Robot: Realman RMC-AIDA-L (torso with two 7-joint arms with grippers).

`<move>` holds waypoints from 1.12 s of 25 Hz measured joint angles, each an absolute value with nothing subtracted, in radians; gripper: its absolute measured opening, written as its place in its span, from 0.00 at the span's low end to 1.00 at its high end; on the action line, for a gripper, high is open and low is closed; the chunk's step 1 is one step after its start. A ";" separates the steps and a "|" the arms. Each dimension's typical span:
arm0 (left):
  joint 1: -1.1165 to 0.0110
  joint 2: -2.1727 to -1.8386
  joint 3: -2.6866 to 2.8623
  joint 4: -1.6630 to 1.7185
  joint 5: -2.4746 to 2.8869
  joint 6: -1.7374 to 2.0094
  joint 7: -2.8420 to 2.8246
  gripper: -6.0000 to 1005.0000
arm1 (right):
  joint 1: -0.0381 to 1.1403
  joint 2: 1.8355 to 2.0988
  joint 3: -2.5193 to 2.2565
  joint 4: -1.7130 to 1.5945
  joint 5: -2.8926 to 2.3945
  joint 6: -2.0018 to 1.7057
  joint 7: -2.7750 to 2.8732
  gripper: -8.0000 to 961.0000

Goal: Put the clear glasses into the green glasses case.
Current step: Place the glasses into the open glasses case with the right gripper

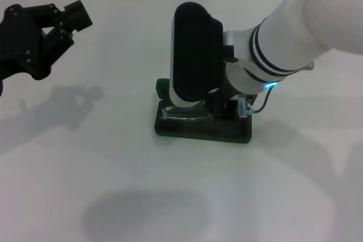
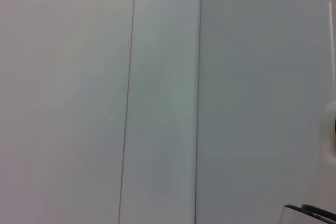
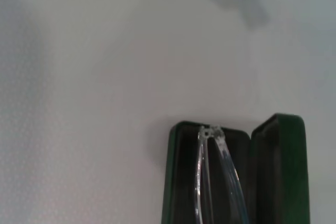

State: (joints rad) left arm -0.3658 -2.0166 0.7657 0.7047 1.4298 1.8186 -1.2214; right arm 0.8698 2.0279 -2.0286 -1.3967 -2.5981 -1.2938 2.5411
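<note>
Your clear glasses (image 3: 210,177) sit in the open green glasses case (image 3: 181,182), mid-table. The right gripper (image 1: 224,103) hovers over them; grip state unclear. Next, likely release and lift away. Left gripper (image 1: 68,18) idles far left, fingers nearly closed.

Right gripper (image 1: 224,106) was mostly buried under its own arm in the head view, so no telling how its fingers stood. It also covered part of the green glasses case (image 1: 198,131). In the right wrist view, the clear glasses (image 3: 215,177) and case ran off the edge.
</note>
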 joint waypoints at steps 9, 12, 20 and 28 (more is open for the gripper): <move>-0.365 -2.024 0.765 0.696 1.425 1.819 -1.221 0.09 | 0.859 2.028 -2.056 -1.390 -2.588 -1.257 2.564 0.07; -0.366 -2.026 0.765 0.694 1.425 1.819 -1.221 0.09 | 0.860 2.028 -2.069 -1.389 -2.594 -1.256 2.597 0.07; -0.367 -2.027 0.766 0.684 1.424 1.819 -1.210 0.09 | 0.868 2.028 -2.070 -1.382 -2.597 -1.254 2.664 0.07; -0.367 -2.026 0.765 0.684 1.424 1.816 -1.210 0.09 | 0.879 2.028 -2.071 -1.378 -2.607 -1.257 2.731 0.07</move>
State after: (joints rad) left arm -0.3666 -2.0264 0.7654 0.6837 1.4238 1.8163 -1.2102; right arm 0.8790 2.0279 -2.0714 -1.3779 -2.6072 -1.2573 2.7306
